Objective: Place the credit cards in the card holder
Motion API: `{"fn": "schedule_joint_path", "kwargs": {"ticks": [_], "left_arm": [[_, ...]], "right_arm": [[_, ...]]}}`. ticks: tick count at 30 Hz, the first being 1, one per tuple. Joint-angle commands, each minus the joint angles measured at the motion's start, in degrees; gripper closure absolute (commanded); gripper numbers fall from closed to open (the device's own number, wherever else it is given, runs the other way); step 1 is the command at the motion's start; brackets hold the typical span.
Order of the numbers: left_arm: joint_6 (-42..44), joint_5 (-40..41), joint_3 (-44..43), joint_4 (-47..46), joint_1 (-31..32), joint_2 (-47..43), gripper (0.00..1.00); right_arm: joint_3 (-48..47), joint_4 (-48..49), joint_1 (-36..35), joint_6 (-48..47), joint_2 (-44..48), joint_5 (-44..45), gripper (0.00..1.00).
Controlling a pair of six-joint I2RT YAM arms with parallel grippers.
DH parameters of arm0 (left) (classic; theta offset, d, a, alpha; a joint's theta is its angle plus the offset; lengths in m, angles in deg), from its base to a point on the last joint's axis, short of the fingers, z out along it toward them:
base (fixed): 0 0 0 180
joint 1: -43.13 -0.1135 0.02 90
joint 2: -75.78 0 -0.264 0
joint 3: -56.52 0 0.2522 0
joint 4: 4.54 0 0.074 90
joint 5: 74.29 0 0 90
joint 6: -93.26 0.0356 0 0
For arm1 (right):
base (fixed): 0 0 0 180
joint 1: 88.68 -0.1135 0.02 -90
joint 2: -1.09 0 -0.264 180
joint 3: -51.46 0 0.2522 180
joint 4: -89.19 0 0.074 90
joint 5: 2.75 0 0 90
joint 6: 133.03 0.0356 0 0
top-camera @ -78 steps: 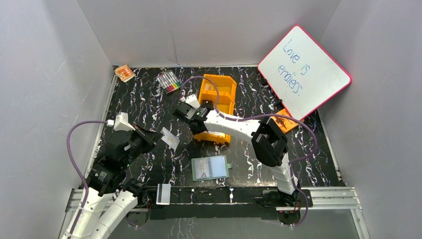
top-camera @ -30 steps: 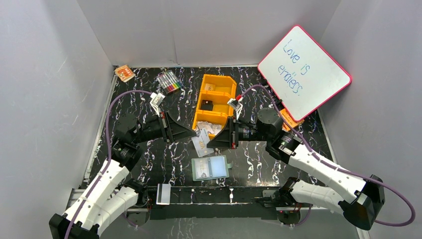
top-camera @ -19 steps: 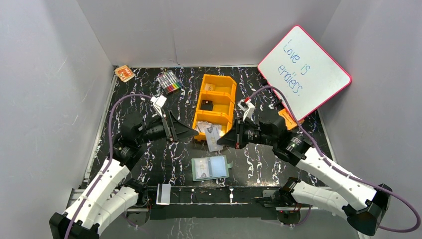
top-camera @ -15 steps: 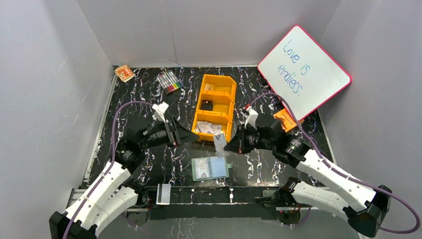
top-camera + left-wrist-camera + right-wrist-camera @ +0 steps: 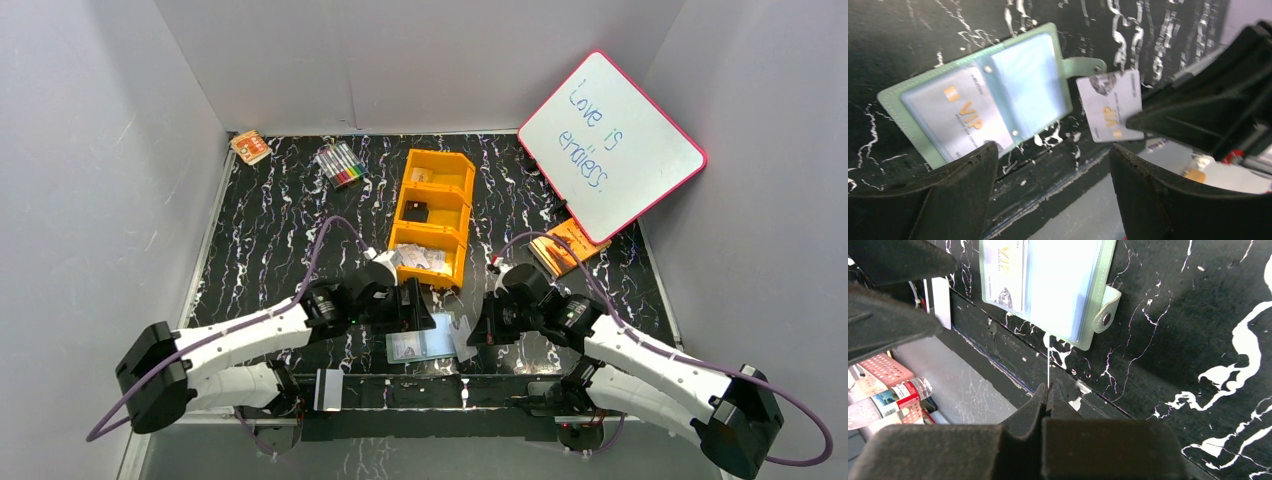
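The card holder [image 5: 425, 340] lies open near the table's front edge, sage-green rim and pale blue inside [image 5: 1028, 80], snap tab [image 5: 1105, 315] at its right. One credit card with "VIP" print [image 5: 965, 117] sits in its left clear pocket. My right gripper [image 5: 478, 333] is shut on another credit card [image 5: 1110, 105], held on edge [image 5: 1049, 360] just off the holder's right side. My left gripper [image 5: 1053, 190] hovers open over the holder's far edge with nothing between its fingers [image 5: 963, 195]. More credit cards [image 5: 420, 258] lie in the orange tray's near compartment.
The orange three-compartment tray [image 5: 455, 215] stands behind the holder, with a small black item [image 5: 415, 212] in its middle bin. A whiteboard [image 5: 610, 145] leans at the back right, and markers [image 5: 340, 165] and a small orange box [image 5: 250, 147] lie at the back left. The table's front rail [image 5: 400, 390] runs just below the holder.
The card went from my left gripper to my right, which shut on it. My left gripper opened. Both arms then swung down from the tray's front to the card holder.
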Motion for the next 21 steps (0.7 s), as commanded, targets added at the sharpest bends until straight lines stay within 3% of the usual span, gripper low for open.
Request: {"fn": "schedule_joint_path", "kwargs": {"ticks": [1, 12, 21], "left_arm": [[-0.3, 7.3, -4.7, 2.1, 0.9, 5.0, 0.24], [0.5, 8.6, -9.9, 3.5, 1.6, 15.1, 0.37], [0.5, 8.7, -8.8, 3.6, 1.6, 17.5, 0.38]], "right_arm": [[2.6, 6.1, 0.1, 3.9, 1.3, -2.3, 1.00], [5.6, 7.0, 0.0, 4.6, 0.7, -2.8, 1.00], [6.0, 7.6, 0.1, 4.2, -1.9, -2.3, 1.00]]}}
